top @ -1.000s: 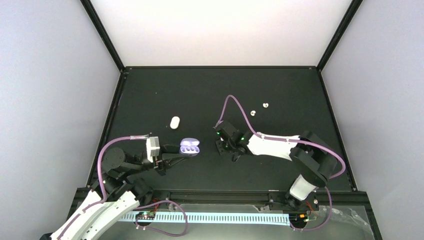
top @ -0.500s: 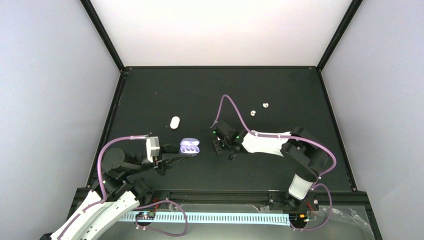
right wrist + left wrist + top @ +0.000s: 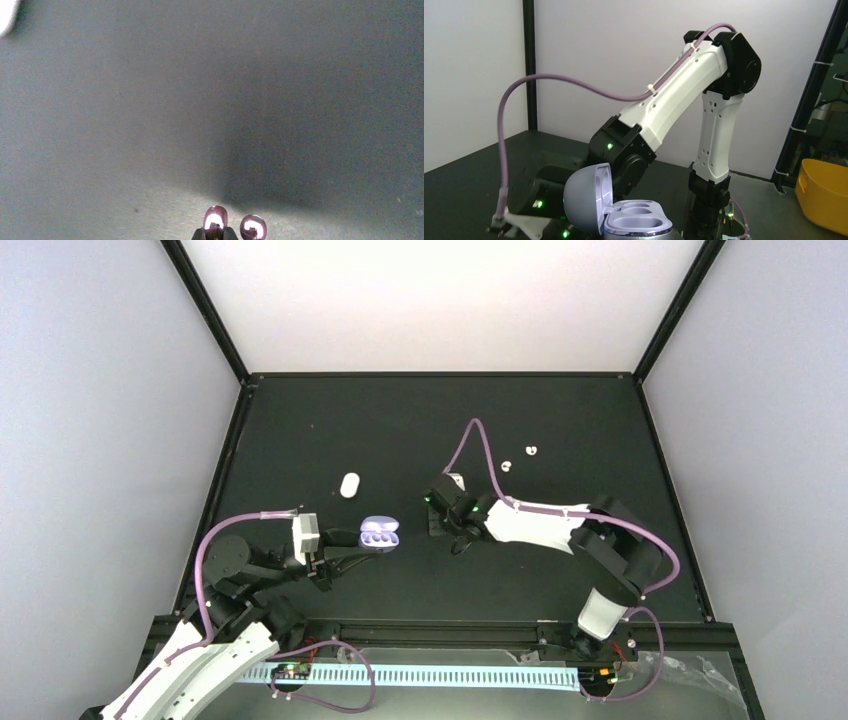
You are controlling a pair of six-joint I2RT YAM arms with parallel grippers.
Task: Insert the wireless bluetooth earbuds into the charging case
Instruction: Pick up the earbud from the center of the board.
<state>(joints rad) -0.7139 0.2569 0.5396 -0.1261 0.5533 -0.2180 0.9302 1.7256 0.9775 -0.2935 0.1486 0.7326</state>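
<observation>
Right wrist: my right gripper (image 3: 215, 234) pinched shut on purple bud (image 3: 215, 221), second bud (image 3: 253, 226) just beside on table (image 3: 150, 100). My left gripper (image 3: 352, 545) clamps open case (image 3: 624, 215) level for insertion.

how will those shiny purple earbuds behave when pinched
The purple earbud looks glossy and rounded, so probably slippery and apt to squirt out. The second bud beside it, tiny and loose, would likely roll if nudged.

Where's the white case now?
Top view, left of centre: the white case lies just beyond the open purple case held by the left end effector.
</observation>
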